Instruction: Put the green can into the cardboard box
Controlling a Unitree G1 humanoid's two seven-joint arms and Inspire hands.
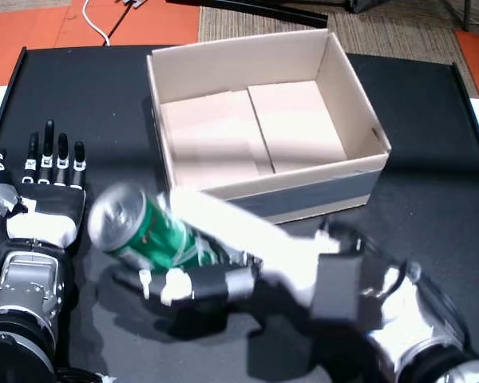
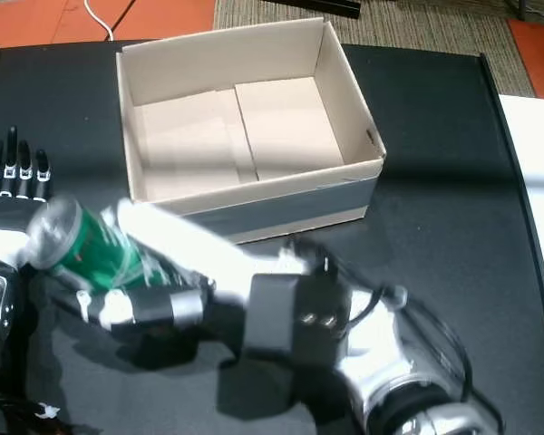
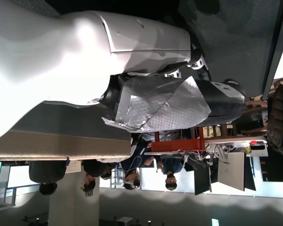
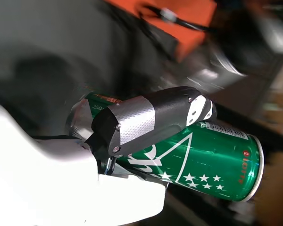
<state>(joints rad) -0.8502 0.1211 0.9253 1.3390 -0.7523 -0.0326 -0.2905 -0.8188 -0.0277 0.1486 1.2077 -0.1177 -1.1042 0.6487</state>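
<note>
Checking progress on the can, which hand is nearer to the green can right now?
Right. The right hand is closed around the green can, holding it tilted above the table in front of the cardboard box. The left hand lies flat beside the can, fingers extended, not touching it.

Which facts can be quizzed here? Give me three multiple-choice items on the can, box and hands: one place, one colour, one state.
1. Where is the can?
A. Inside the box
B. In front of the box, held above the table
C. Behind the box

2. What colour is the table?
A. Black
B. White
C. Blue

3. What state is the left hand in?
A. Shut on the can
B. Fist
C. Open, fingers straight

Key: 1 B, the right hand grips it short of the box. 2 A, black around the box. 3 C, it lies flat, holding nothing.
</note>
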